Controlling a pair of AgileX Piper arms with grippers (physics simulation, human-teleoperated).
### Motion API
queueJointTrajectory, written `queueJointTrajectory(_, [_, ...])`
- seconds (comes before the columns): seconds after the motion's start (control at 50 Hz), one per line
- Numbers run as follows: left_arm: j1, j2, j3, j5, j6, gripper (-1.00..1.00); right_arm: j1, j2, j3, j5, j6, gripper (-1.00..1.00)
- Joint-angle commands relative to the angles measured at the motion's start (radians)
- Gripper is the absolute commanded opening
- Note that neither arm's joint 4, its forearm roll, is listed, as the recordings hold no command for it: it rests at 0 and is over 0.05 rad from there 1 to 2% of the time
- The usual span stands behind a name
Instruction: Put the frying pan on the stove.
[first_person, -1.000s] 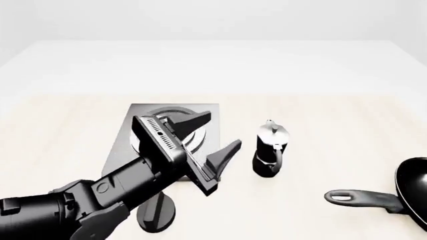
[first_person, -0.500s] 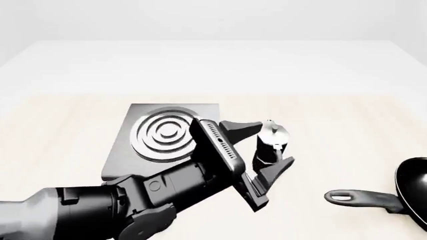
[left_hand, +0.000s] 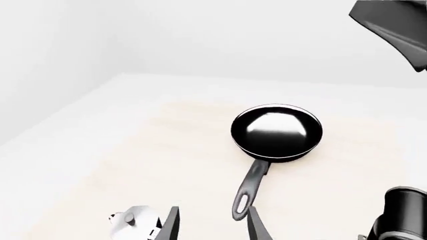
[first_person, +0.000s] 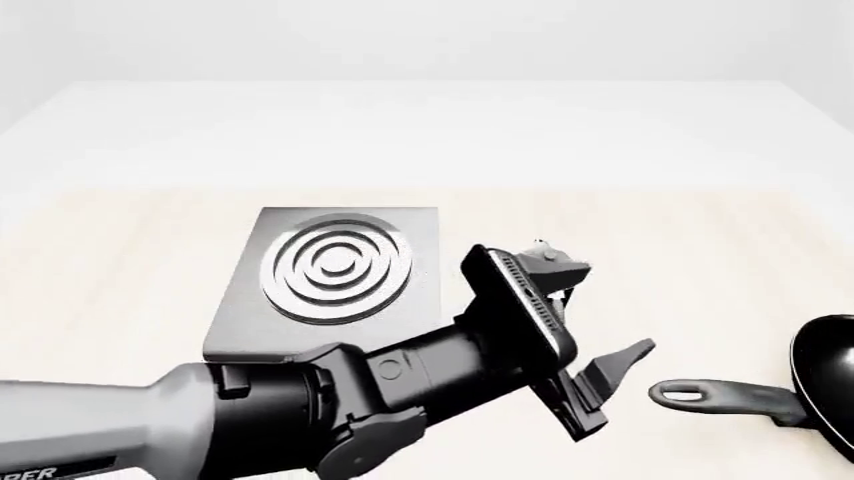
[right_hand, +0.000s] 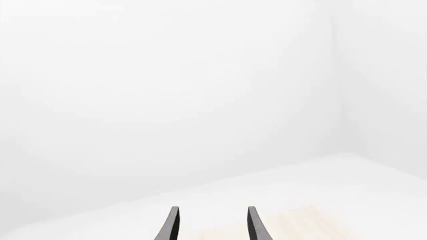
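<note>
The frying pan lies at the table's right edge, partly cut off, its long handle pointing left. In the left wrist view the frying pan shows whole, with a glossy inside and its eyelet end toward the fingers. My left gripper is open and hangs above the table just left of the handle's end, touching nothing. The stove, a grey slab with silver rings, sits left of centre with nothing on it. My right gripper is open, faces a white wall and holds nothing.
A black-and-silver moka pot stands right of the stove, mostly hidden behind my left gripper; its top also shows as the moka pot in the left wrist view. Dark parts of the right arm cross that view's corner.
My left arm has swung right, from above the stove past the moka pot toward the pan's handle. Its gripper stays open. The pan has not moved.
</note>
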Motion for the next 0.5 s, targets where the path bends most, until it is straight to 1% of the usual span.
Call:
queueJointTrajectory(0.02, [-0.028,0.066,-0.086,0.058,0.018,1.0,-0.005,0.0,-0.019,0.011,0.006,1.0])
queueJointTrajectory(0.28, [-0.036,0.13,-0.165,0.105,0.025,1.0,-0.011,0.0,-0.025,0.014,0.011,1.0])
queueJointTrajectory(0.5, [-0.064,0.19,-0.25,0.163,0.035,1.0,-0.016,0.0,-0.029,0.013,0.019,1.0])
